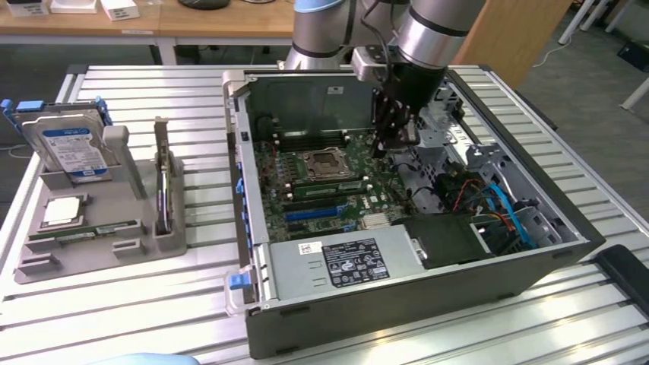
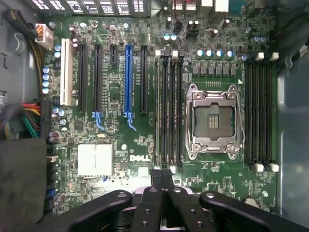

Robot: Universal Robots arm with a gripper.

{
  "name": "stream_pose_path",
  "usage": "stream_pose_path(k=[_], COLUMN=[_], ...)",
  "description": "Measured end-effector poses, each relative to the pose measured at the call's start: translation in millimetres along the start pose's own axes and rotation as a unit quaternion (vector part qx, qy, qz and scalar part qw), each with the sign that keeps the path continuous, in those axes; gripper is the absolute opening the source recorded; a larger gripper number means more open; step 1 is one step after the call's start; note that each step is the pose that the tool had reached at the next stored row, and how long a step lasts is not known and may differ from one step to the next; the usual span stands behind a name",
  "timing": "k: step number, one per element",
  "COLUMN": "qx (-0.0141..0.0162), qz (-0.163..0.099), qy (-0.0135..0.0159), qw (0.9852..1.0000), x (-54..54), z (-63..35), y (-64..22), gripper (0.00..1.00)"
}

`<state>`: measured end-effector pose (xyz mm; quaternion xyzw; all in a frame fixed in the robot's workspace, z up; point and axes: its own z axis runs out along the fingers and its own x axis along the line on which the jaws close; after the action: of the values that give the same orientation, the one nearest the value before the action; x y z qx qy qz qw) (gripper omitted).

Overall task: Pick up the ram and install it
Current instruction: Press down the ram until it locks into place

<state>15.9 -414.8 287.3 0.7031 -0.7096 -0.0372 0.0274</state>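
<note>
Jaws of my gripper (image 2: 162, 178) are shut, apparently empty; the ram (image 1: 85, 231) sits in its tray (image 1: 152, 245). Descending carelessly, I risk jabbing the motherboard (image 2: 145, 135).

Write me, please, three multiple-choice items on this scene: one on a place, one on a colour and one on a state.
1. Where is the gripper?
A) over the hard drive
B) inside the open computer case, above the motherboard
C) off the table

2. What colour is the long slot that stands between black slots on the motherboard?
A) red
B) yellow
C) blue

3. In what state is the processor socket?
A) empty
B) holding a silver chip
C) covered by a cooler

Answers:
1 B: in the exterior view the gripper hangs between the case walls, over the motherboard.
2 C: the wrist view shows it bright blue.
3 A: bare contacts show in it, with no chip seated.
</note>
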Motion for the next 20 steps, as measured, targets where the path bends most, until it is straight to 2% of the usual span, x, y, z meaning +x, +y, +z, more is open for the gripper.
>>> stream_pose_path(k=[15, 20], qx=[0.0, 0.0], qz=[0.0, 0.0], qy=[0.0, -0.0001], qw=[1.0, 1.0], x=[0.3, 0.4], z=[27.3, 28.9], y=[-2.1, -2.0], gripper=[0.1, 0.1])
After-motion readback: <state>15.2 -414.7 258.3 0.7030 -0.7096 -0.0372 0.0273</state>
